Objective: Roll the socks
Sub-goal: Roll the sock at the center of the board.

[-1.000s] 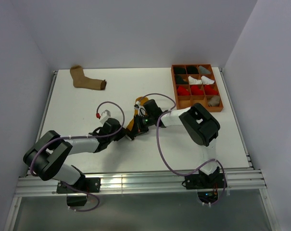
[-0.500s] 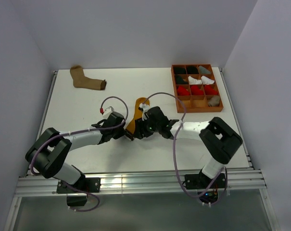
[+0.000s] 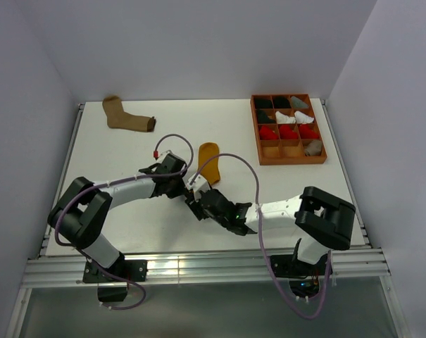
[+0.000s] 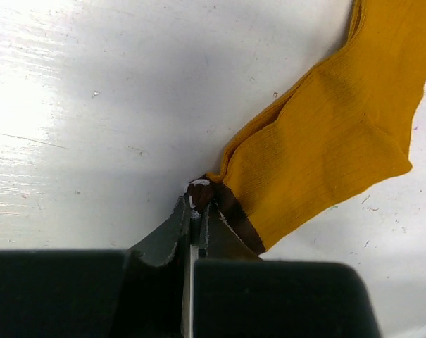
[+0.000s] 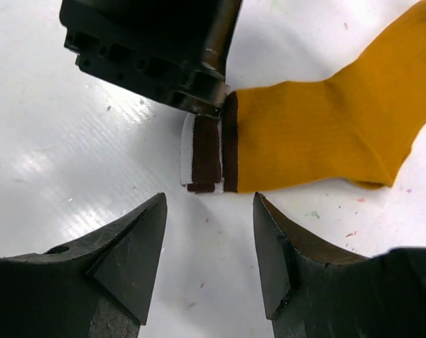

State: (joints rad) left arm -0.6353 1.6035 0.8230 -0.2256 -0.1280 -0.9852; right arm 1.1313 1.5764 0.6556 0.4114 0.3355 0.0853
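**Mustard sock: cuff passed from right gripper to left gripper**

Mustard sock (image 3: 210, 162) lies flat on the bench (image 3: 128, 148) at centre frame in the top view, toe toward the upper edge and the dark-and-white striped cuff (image 5: 207, 151) toward the lower edge.

Change over the last second:
- The right gripper (image 5: 209, 204) was clamped on the sock. Its jaws now stand well apart and hold nothing, and the cuff lies just beyond the fingertips.
- The left gripper (image 4: 196, 211) was partly open. It is now fully closed on one corner of the cuff, with the fabric pinched between the tips.
- The sock was already lying spread out on the bench; only its cuff end has shifted a little.

Consequence for the task: control of the cuff now rests with the left side. The sock is laid out but no roll has been started. The free right gripper is judged to be placed either for a new hold or to begin turning the cuff.

Arm pose:
- The left arm (image 3: 128, 190) reaches from lower left toward centre, wrist low, fingers pointing right.
- The right arm (image 3: 276, 211) stretches low from lower right toward centre, with its gripper just below the cuff.

The tan sock (image 3: 124, 116) lies unrolled at upper left. The tray (image 3: 254, 130) at upper right holds rolled bundles.
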